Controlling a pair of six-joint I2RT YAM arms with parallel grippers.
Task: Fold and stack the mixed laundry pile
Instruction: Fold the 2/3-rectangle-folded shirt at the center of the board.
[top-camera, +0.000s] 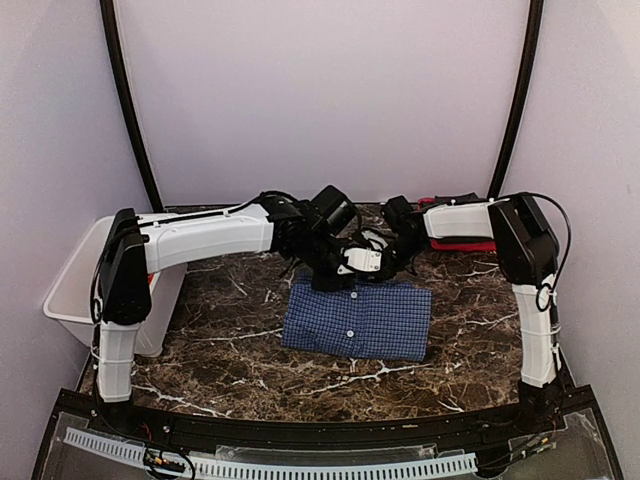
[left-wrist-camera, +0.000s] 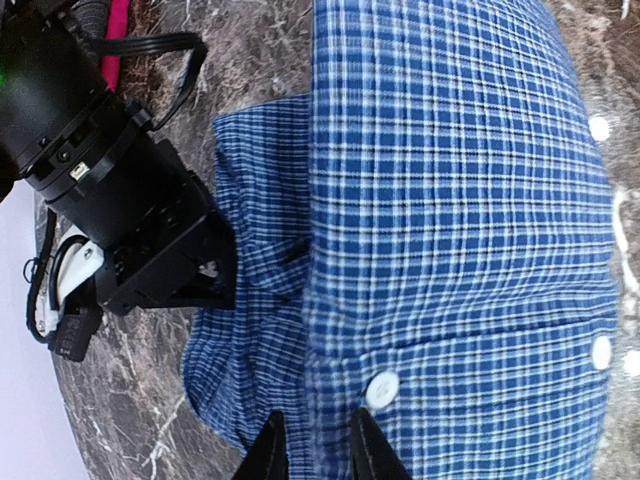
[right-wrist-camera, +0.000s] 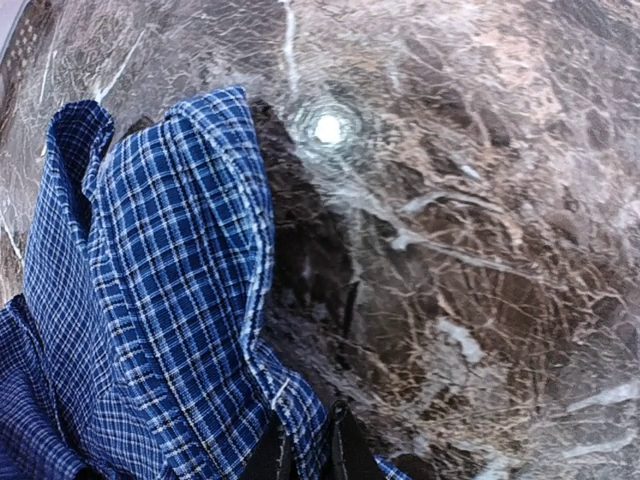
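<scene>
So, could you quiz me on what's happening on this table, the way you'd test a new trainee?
1. True or false: the checked shirt lies inside the white basket.
2. What sits at the table's far right, partly under the right arm? A) a red garment B) a green towel C) a yellow sock
3. The right gripper pinches cloth of which thing?

Key:
1. False. It lies folded on the marble table.
2. A.
3. The checked shirt.
</scene>
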